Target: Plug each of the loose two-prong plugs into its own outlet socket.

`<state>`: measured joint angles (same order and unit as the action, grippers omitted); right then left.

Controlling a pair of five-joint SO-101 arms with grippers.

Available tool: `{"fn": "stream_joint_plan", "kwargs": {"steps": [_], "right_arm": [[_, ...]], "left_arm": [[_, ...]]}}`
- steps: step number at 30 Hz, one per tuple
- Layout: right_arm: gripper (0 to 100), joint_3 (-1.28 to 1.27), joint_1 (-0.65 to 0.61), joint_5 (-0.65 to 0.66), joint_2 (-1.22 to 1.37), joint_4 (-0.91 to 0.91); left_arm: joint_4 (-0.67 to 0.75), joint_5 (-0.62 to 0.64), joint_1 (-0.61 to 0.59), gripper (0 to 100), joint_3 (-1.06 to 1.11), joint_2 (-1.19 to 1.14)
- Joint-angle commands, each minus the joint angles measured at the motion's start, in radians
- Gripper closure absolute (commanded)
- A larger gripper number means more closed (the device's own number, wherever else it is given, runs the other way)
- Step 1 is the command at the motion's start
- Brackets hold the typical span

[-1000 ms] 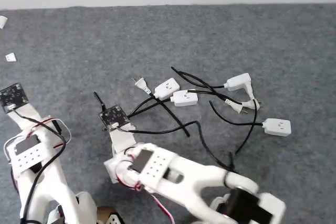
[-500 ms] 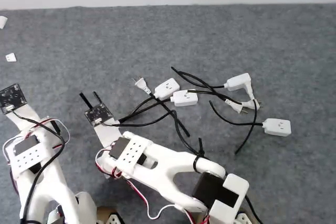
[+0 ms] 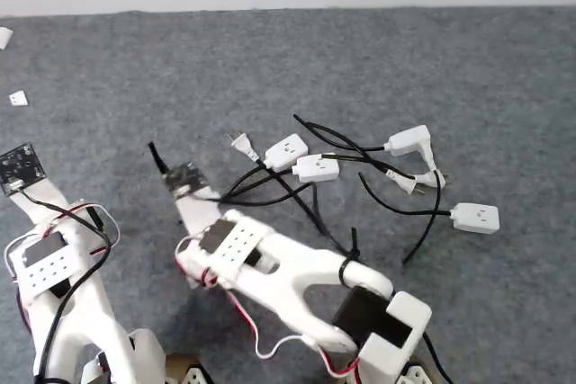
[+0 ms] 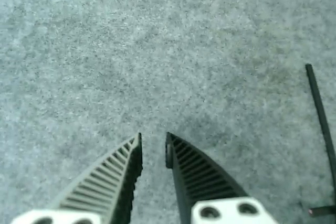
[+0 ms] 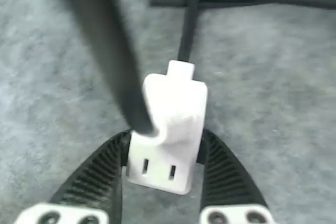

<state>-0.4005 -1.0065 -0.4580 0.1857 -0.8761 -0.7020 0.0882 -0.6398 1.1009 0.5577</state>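
Observation:
My right gripper (image 5: 165, 136) is shut on a white outlet socket (image 5: 168, 129), one finger on each side, the two slots facing the camera. Its black cord (image 5: 186, 35) runs away from the gripper. In the high view this arm's wrist (image 3: 184, 179) sits left of the cord tangle and covers the held socket. A loose two-prong plug (image 3: 238, 142) lies beside two white sockets (image 3: 286, 150) (image 3: 317, 166). Another plug (image 3: 405, 184), a white angled plug (image 3: 409, 141) and a third socket (image 3: 475, 217) lie further right. My left gripper (image 4: 153, 137) hangs over bare carpet, fingers a little apart, holding nothing.
Black cords (image 3: 306, 209) loop across the grey carpet between the sockets and under the right arm. The left arm (image 3: 54, 258) stands at the front left. Small white bits (image 3: 18, 98) lie at the far left. A thin black strip (image 4: 320, 108) lies near the left gripper.
The right arm's wrist swung left and then pushed farther from the front edge, and the black cords under it shifted along. The left arm stayed still.

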Motion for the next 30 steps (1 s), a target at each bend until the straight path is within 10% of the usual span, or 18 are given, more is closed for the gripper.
{"fn": "stream_joint_plan", "kwargs": {"steps": [1,17,30], "right_arm": [[98.8,0.051,0.064,0.009,-0.127,-0.085],[99.0,-0.258,0.564,0.404,-1.003,-0.369],[98.9,-0.574,1.509,0.522,-1.415,-0.240]], "left_arm": [[0.018,0.009,-0.003,93,-0.067,0.003],[0.020,0.005,0.002,93,-0.054,0.003],[0.017,0.002,0.031,93,-0.035,0.003]]}}
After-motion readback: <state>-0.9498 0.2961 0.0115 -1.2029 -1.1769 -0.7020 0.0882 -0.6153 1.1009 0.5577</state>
